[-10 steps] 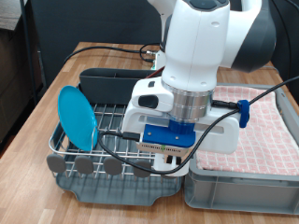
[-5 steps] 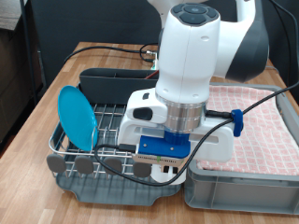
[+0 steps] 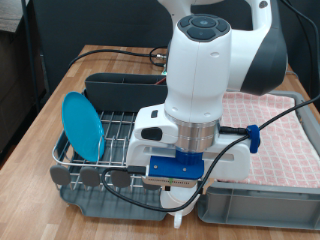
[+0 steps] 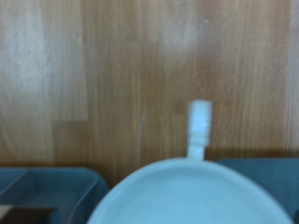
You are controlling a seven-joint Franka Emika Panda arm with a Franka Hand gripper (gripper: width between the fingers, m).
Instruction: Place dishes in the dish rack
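The bright-blue plate (image 3: pixel 82 123) stands on edge in the silver wire dish rack (image 3: pixel 120 135) at the exterior view's left. My gripper (image 3: pixel 178 203) hangs low over the rack's front right corner, beside the bin. It is part open at the white mug (image 3: pixel 178 218), which shows just under the hand. My own fingers are hidden by the hand. In the wrist view the mug's rim (image 4: pixel 177 196) fills the near edge, with its handle (image 4: pixel 198 129) sticking out over the wooden table (image 4: pixel 112 75). The wooden spoon is out of view.
The lighter grey bin (image 3: pixel 260 198) lined with pink-and-white checked cloth (image 3: pixel 285 135) stands right of the rack. The rack's tall grey back compartment (image 3: pixel 115 88) is behind the plate. Black cables (image 3: pixel 120 152) trail across the rack. The table's front edge is close below.
The arm has come down, bringing the hand and mug to the rack's front right corner. The plate has not moved.
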